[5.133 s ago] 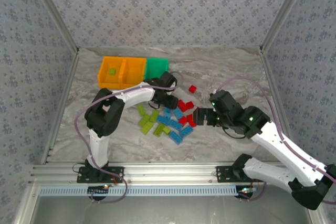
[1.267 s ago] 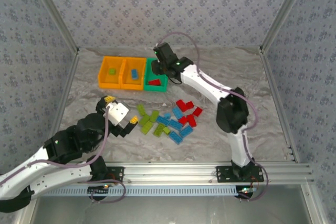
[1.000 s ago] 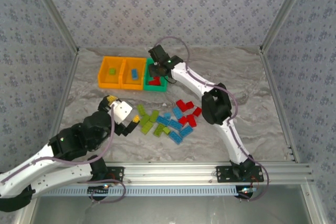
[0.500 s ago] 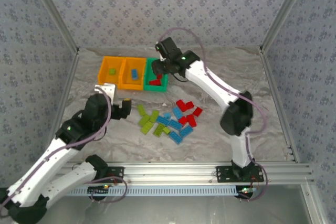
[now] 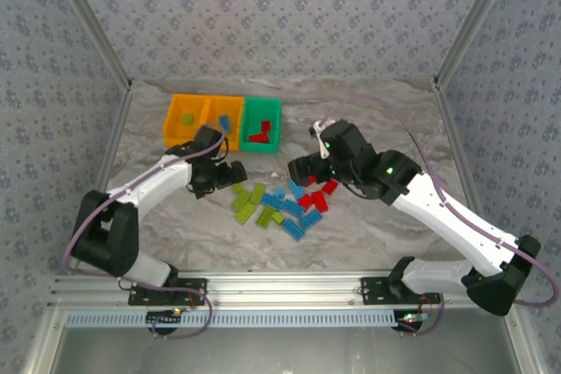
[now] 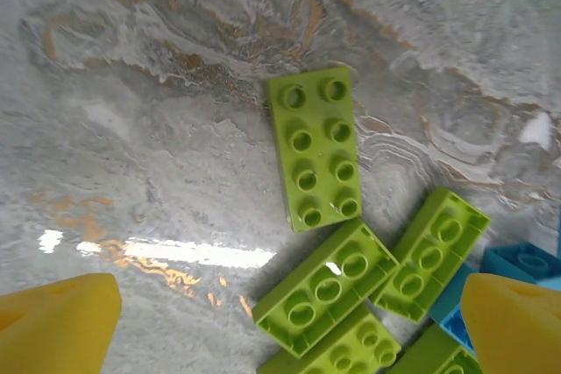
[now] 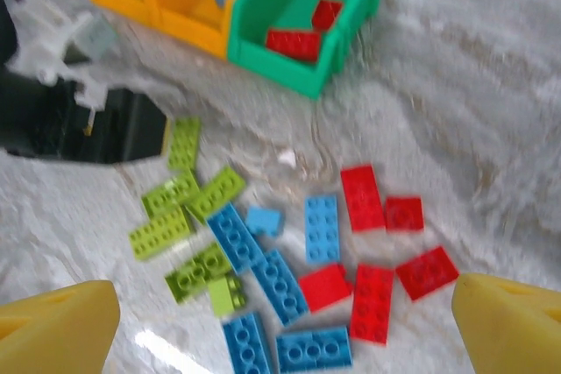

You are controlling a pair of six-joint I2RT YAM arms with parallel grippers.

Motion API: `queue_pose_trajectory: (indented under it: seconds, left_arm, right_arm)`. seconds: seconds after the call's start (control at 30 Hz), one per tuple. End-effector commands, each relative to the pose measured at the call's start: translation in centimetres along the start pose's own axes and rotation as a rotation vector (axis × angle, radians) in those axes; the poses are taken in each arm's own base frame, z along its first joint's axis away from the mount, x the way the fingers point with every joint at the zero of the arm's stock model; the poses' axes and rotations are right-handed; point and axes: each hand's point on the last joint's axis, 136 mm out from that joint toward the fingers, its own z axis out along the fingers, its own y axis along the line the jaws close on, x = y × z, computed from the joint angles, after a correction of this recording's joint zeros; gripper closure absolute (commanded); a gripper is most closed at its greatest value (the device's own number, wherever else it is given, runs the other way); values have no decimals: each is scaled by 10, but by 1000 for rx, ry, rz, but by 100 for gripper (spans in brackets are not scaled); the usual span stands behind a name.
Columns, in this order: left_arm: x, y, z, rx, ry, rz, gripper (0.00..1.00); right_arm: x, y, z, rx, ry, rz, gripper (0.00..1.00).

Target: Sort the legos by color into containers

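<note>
Left end effector (image 5: 221, 172) is released, its yellow fingertips (image 6: 57, 321) spread wide, and hangs low over the lime legos (image 6: 329, 291) at the left edge of the pile on the worktop (image 6: 131, 85). Right end effector (image 5: 302, 166), likewise released and empty, hovers above the red legos (image 7: 372, 291) at centre frame.

Containers (image 5: 202, 98) stand in a row at upper left of the top view. One lime piece lies in the left orange bin (image 5: 172, 129), one blue piece in the middle orange bin (image 5: 226, 101), and red pieces in the green bin (image 5: 263, 101).

Judged step: a lime pick by the left arm. The lone lime brick (image 6: 311, 151) is the best candidate, since its long sides are clear. The end effector should shift toward the upper part of the wrist view, straddle the brick's narrow width and descend square, taking care not to catch the neighbour just beside its lower end.

Half a second earlier the right arm reached over the green bin; it has since drawn back to the pile. The left arm has swung in from the left. Bin contents are unchanged over that interval — five seconds back, only the lime piece showed.
</note>
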Motion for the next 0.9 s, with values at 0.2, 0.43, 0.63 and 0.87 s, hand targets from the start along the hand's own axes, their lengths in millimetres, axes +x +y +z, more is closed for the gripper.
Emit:
queue_pose_trajectory:
  seconds: [0.2, 0.43, 0.63, 0.87]
  left_arm:
    - [-18, -13, 30, -24, 5, -60, 6]
    - [-14, -8, 55, -96, 59, -45, 20]
    - [-12, 6, 63, -199, 64, -12, 33]
    - [-11, 37, 63, -359, 59, 27, 51]
  right_arm:
    - [7, -3, 0, 8, 20, 52, 0]
    - [9, -8, 0, 40, 24, 58, 0]
    - [14, -9, 2, 48, 34, 68, 0]
    - [13, -17, -1, 91, 14, 81, 0]
